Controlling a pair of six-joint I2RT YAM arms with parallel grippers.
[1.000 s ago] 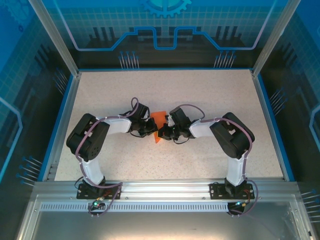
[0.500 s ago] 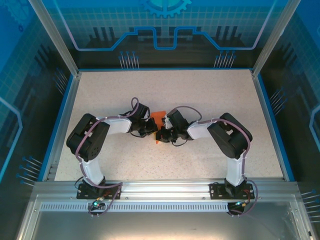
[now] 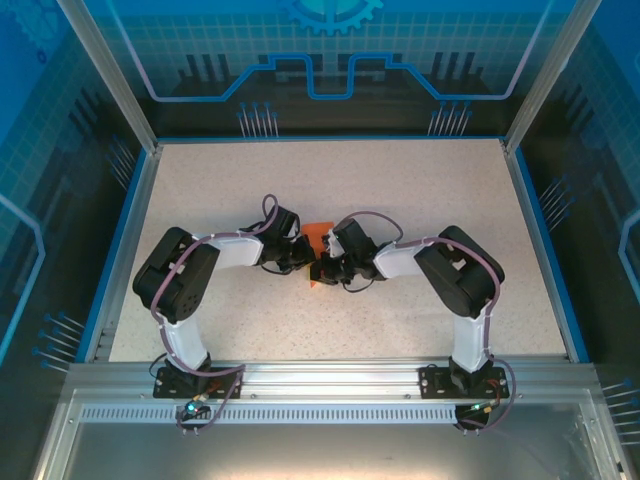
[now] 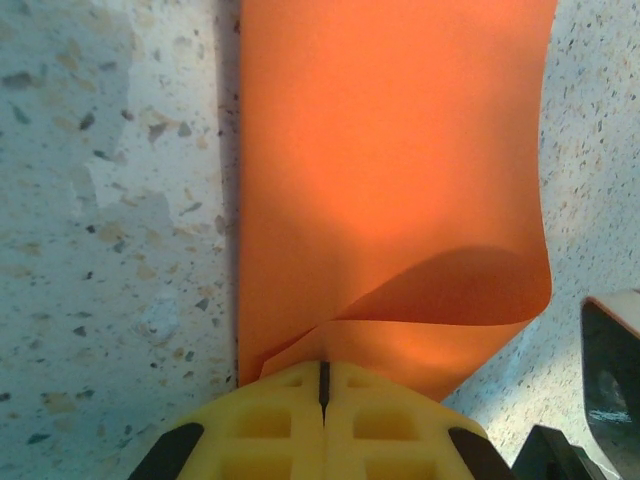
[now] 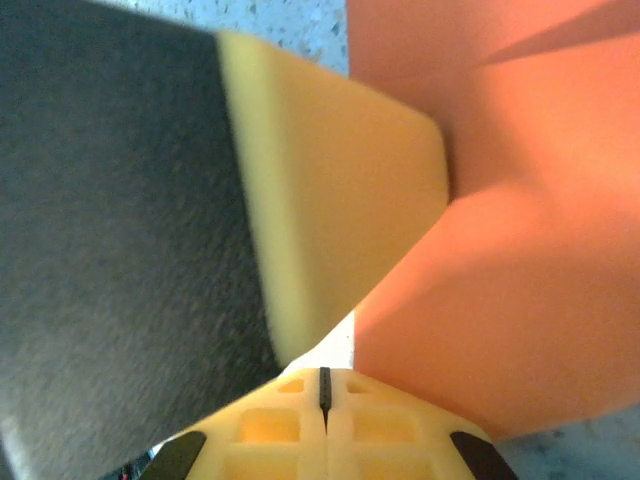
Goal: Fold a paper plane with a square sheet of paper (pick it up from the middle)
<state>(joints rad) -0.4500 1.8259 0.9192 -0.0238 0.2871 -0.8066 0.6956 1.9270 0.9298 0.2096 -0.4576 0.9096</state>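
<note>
Both pairs of jaws are closed. The left gripper (image 4: pixel 322 372) pinches the near fold of the thin, bright orange sheet of paper (image 4: pixel 390 170), and the upper layer of the sheet curls upward. The right gripper (image 5: pixel 323 388) touches the sheet, but I cannot tell if it holds it. From above, the paper lies mid-table between both wrists. Free speckled beige tabletop (image 3: pixel 400 190) surrounds it, up to the blue rim (image 3: pixel 118 245) and the blue patterned walls (image 3: pixel 330 60).

Left arm (image 3: pixel 185 275) and right arm (image 3: pixel 460 270) bend inward, wrists close, left fingers (image 4: pixel 262 420) and right fingers (image 5: pixel 385 425) closed.
</note>
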